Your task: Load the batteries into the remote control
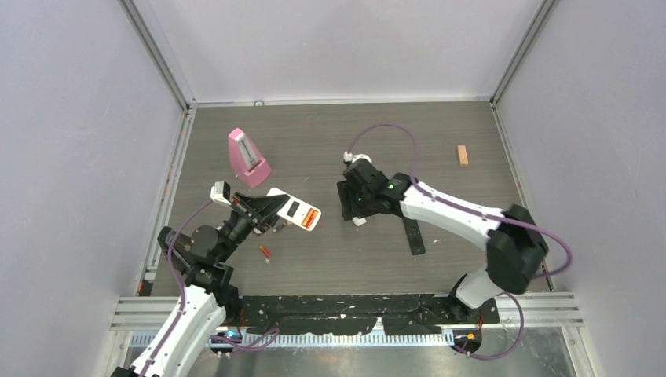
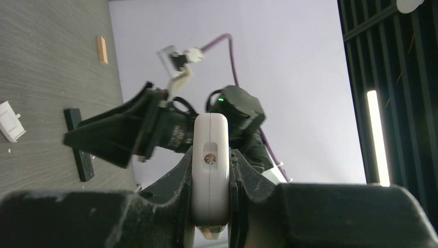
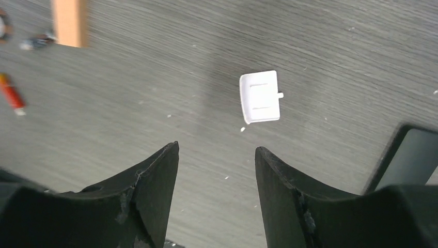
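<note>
My left gripper [image 1: 273,207] is shut on a white remote control [image 1: 292,209] and holds it off the table, its open compartment showing two orange-red batteries [image 1: 311,217]. In the left wrist view the remote [image 2: 210,155] stands edge-on between my fingers. A loose battery [image 1: 265,252] lies on the table below it and shows at the left edge of the right wrist view [image 3: 11,93]. My right gripper [image 3: 217,151] is open and empty, hovering over a small white battery cover [image 3: 260,96] on the table.
A black remote [image 1: 412,234] lies right of the right gripper. A pink wedge-shaped object [image 1: 247,157] stands at the back left. A tan wooden block [image 1: 462,155] rests at the back right. Another tan block [image 3: 69,20] shows in the right wrist view.
</note>
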You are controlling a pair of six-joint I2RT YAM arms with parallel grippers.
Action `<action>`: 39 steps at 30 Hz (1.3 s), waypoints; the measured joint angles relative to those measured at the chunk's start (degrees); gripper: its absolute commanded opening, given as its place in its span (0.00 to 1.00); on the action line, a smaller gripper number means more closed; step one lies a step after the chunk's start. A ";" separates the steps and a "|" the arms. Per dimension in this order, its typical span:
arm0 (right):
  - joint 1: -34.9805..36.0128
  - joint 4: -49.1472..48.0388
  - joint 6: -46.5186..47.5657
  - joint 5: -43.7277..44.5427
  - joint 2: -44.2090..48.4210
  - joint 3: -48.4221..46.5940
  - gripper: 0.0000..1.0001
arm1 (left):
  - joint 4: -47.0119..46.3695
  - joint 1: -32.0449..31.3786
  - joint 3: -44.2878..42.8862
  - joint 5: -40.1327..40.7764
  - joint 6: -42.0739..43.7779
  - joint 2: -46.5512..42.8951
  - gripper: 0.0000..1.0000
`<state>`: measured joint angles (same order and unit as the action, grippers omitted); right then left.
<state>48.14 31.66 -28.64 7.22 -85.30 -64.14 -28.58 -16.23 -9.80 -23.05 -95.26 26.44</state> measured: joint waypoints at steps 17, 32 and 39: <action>0.00 2.25 9.51 2.25 -18.38 -5.99 0.34 | 1.51 0.13 -0.02 1.62 -0.81 0.35 0.00; -1.51 -1.79 10.84 2.27 -21.51 -5.88 0.19 | 1.68 0.13 -0.02 1.62 -0.79 0.35 0.00; -2.75 -3.41 10.80 1.03 -21.88 -5.31 0.06 | 1.73 0.13 -0.02 1.60 -0.79 0.37 0.00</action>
<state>45.39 28.25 -17.85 8.25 -107.18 -69.45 -26.85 -16.10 -9.82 -21.45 -96.05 26.81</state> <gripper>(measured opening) 0.133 0.229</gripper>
